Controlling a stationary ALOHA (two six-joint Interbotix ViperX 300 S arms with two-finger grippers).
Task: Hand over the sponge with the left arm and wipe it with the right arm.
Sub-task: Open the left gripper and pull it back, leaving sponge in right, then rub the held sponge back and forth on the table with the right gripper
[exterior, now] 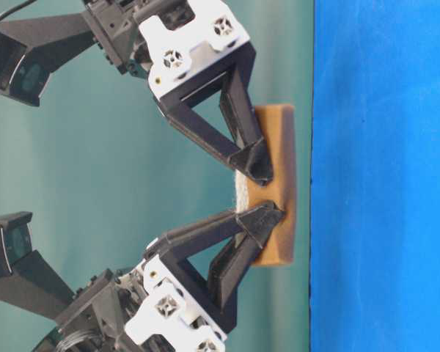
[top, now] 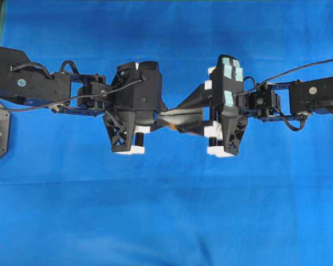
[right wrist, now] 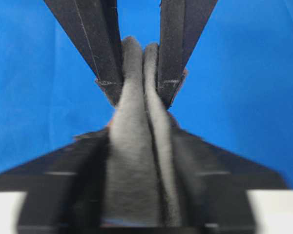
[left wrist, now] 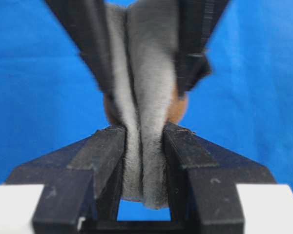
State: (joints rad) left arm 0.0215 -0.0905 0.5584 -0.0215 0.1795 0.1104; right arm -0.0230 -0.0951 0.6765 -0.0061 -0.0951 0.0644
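Our two arms meet nose to nose above the middle of the table.

We reach our left arm [top: 72,91] in from the left edge and our right arm [top: 299,97] in from the right, both stretched out level. Our left gripper [left wrist: 143,141] has its jaws pinched close on the sponge [exterior: 279,183]. Our right gripper [right wrist: 139,141] faces it, its fingers [right wrist: 95,161] pressing the same folded piece from the opposite end.
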